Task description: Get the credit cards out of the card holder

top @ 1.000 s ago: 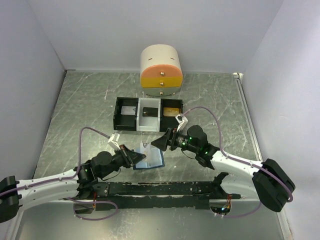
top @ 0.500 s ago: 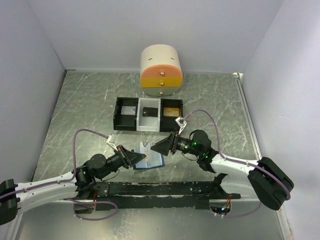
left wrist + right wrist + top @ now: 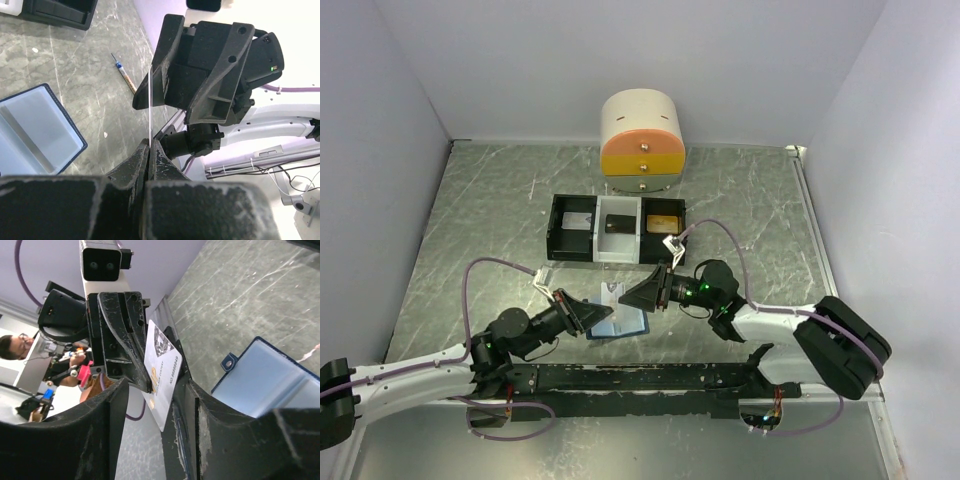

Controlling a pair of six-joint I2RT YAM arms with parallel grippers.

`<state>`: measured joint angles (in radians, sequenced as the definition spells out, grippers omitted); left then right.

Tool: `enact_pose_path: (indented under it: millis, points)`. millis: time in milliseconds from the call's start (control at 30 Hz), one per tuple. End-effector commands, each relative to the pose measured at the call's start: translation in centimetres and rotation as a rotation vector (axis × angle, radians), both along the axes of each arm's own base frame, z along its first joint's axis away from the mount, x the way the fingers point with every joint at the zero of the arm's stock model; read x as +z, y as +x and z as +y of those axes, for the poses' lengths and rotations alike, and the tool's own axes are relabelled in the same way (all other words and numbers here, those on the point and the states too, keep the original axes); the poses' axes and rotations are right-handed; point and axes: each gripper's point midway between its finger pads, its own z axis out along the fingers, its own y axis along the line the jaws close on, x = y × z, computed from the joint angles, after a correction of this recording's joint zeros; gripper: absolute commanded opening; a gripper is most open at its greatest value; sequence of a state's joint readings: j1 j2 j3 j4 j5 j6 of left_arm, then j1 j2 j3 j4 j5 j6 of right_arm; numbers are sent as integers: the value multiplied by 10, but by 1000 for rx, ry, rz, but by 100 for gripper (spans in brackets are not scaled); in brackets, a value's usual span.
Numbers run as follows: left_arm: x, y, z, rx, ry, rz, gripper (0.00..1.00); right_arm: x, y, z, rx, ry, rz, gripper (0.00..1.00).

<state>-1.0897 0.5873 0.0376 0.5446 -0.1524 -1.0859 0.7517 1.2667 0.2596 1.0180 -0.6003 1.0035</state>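
A: State of left fingers (image 3: pixel 588 313)?
B: Clamped tight on one edge of a white card (image 3: pixel 161 380), seen edge-on in the left wrist view.
A: right fingers (image 3: pixel 630 293)?
B: Partly open, one on each side of that card, with a gap on one side.
A: card holder (image 3: pixel 628 322)?
B: Open flat on the tabletop (image 3: pixel 500 220), lower centre of the top view, blue side up.

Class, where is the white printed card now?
Top view, front centre: the white printed card is pinched in the left gripper, flanked by the right gripper, near the open light-blue card holder.
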Motion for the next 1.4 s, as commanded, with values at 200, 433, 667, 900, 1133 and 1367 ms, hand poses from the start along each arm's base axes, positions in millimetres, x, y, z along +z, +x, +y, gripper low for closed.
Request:
enact_pose_path:
  millis: [200,433,667,900,1133,1367]
  points:
    - [41,-8,-3,-52,-148,-94,7,22,-14,5,115,83,-41,35]
    - [41,-11,-7,-79,-132,-118,7,32,-22,5,156,133,-40,23]
    - [40,-12,-9,-88,-132,-112,7,41,-21,6,163,139,-64,13]
    - [35,-10,-5,-64,-130,-99,7,41,-21,5,161,134,-65,0]
    - [32,-9,-2,-54,-122,-91,9,40,-16,6,128,129,-52,0]
    - [16,-4,-3,-32,-28,-41,51,35,-2,7,56,68,-68,0]
